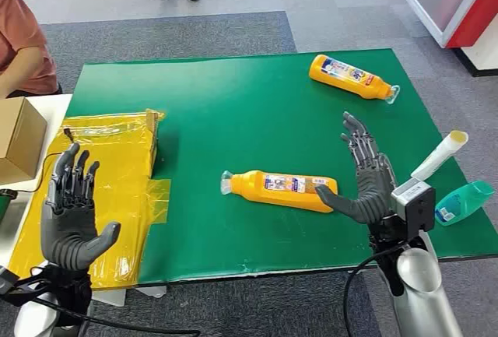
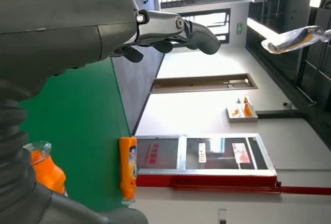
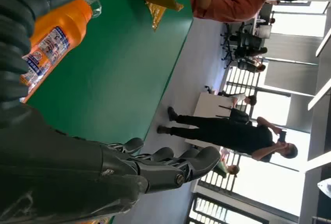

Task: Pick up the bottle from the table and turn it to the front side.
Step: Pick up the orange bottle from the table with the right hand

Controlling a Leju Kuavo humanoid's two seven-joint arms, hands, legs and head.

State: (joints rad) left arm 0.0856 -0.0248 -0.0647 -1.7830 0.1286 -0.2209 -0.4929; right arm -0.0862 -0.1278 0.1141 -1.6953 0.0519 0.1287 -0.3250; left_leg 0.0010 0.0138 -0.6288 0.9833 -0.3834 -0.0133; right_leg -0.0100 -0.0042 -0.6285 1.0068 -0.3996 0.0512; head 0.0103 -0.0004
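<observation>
**Our right robot hand is ready to grab the bottle**

Nearest to us, at about seven o'clock, our left robot hand [image 1: 73, 208] is held up with its fingers spread and nothing in it. It waits out of the way over the yellow bag [image 1: 117, 189], so we think it has no job yet.

At about five o'clock our right robot hand [image 1: 367, 177] is spread wide too and grips nothing. Its thumb is clear of the flat end of the bottle [image 1: 282, 190], likely so the fingers can wrap around next.

The bottle lies on its side in the middle of the green tabletop [image 1: 235, 103], cap toward nine o'clock.

Farther off, at one o'clock, a second orange bottle [image 1: 351, 77] lies alone.
</observation>
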